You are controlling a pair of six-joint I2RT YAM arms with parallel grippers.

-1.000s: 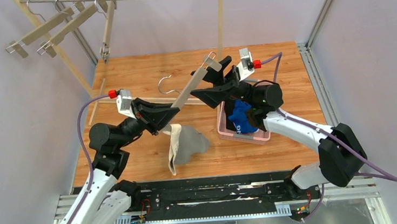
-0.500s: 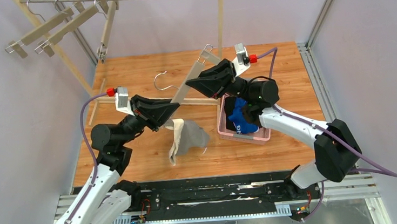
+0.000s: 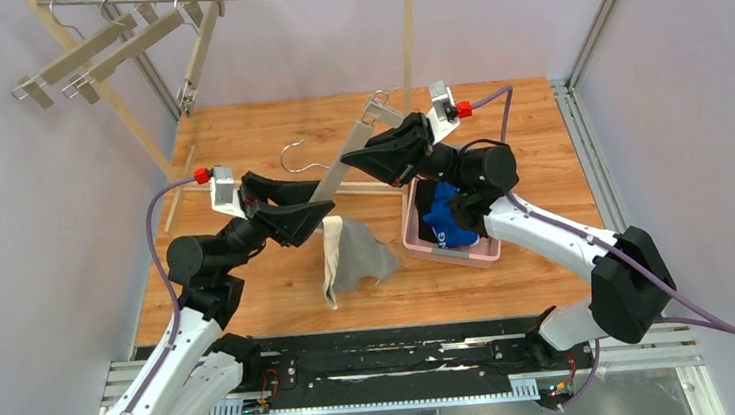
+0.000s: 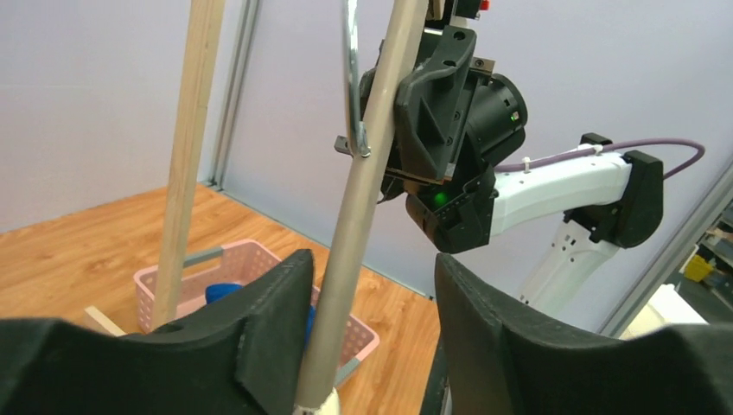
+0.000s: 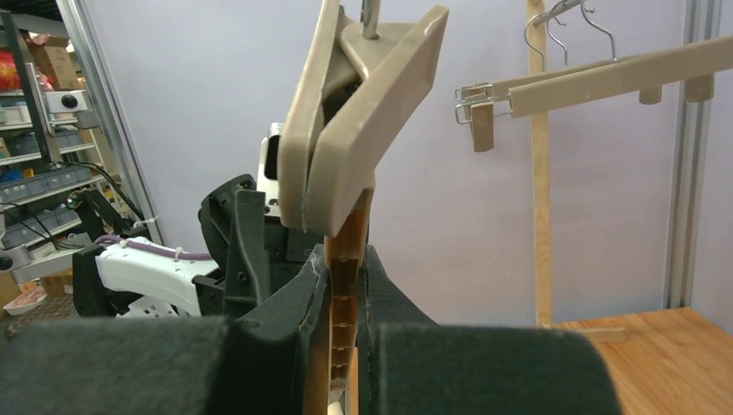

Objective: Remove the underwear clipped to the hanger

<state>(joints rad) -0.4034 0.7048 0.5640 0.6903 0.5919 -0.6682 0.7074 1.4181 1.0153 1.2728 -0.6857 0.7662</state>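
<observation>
A beige clip hanger (image 3: pixel 349 154) slants in the air between both arms. My right gripper (image 3: pixel 352 163) is shut on its bar (image 5: pixel 341 285), just below the upper clip (image 5: pixel 346 130). My left gripper (image 3: pixel 325 196) stands open around the lower end, with the bar (image 4: pixel 346 251) against one finger (image 4: pixel 268 320). Grey underwear (image 3: pixel 356 254) hangs from that lower end above the table; its clip is hidden. Blue underwear (image 3: pixel 447 218) and black underwear (image 3: pixel 427 196) lie in the pink basket (image 3: pixel 448 253).
A wooden rack (image 3: pixel 409 33) stands at the back, with several empty clip hangers (image 3: pixel 118 44) on its rail at the top left. The rack's post (image 4: pixel 186 173) rises close to the right gripper. The basket (image 4: pixel 251 259) sits just right of the hanging cloth.
The right gripper has closed on the hanger bar and the left gripper has opened. The hanger has shifted slightly left and away, and the grey underwear has swung a little right.
</observation>
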